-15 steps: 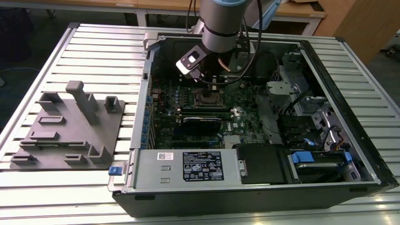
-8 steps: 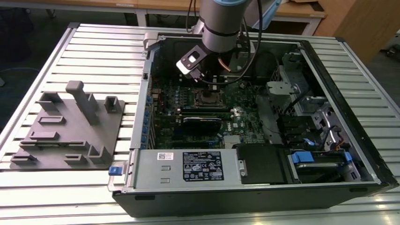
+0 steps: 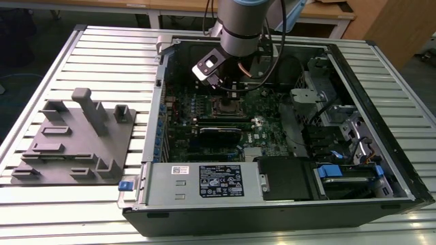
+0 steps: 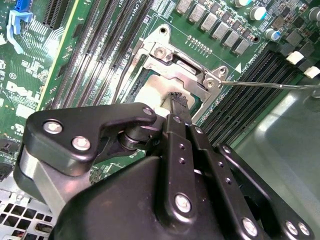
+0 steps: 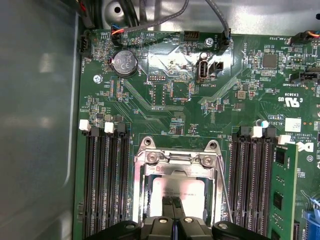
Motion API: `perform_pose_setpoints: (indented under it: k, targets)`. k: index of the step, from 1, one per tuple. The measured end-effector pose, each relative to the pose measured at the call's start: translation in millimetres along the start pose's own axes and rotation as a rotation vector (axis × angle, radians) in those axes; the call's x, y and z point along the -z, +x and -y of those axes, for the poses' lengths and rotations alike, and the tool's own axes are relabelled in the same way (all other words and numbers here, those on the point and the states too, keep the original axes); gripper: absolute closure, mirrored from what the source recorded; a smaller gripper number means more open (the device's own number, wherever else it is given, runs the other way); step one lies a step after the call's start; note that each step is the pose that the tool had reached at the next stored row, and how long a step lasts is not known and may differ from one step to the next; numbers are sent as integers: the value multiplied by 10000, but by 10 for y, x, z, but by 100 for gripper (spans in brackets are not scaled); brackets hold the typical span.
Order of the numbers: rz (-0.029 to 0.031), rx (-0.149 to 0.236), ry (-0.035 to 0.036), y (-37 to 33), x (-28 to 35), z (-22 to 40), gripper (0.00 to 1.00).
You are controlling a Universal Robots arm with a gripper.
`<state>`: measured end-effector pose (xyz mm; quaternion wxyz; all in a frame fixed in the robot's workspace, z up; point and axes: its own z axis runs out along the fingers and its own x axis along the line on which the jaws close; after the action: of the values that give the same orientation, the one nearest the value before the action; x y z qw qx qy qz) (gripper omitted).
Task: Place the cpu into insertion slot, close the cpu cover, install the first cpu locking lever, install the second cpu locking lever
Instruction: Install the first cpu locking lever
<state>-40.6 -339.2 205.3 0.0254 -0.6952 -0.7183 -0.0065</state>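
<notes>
While the end effector (image 5: pixel 172 201) hangs clenched, fingertips together with nothing visible between them, I see the cpu (image 5: pixel 159 190) directly beneath its tips, lying flat inside the insertion slot (image 5: pixel 141 205).

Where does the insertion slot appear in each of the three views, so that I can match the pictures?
Exterior view: the insertion slot sits mid-motherboard, at the tip of the gripper.
First wrist view: insertion slot between two banks of long black memory slots, just past the gripper.
Second wrist view: insertion slot beside the memory slots, just past the gripper.
Shared landmark: the gripper.
</notes>
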Motion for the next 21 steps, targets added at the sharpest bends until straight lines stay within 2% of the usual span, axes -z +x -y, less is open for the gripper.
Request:
perform_pose_setpoints:
  k: [12,21]
  targets:
    - [-1,0,0,2,45,1,89]
    - [0,0,0,5,115,3,89]
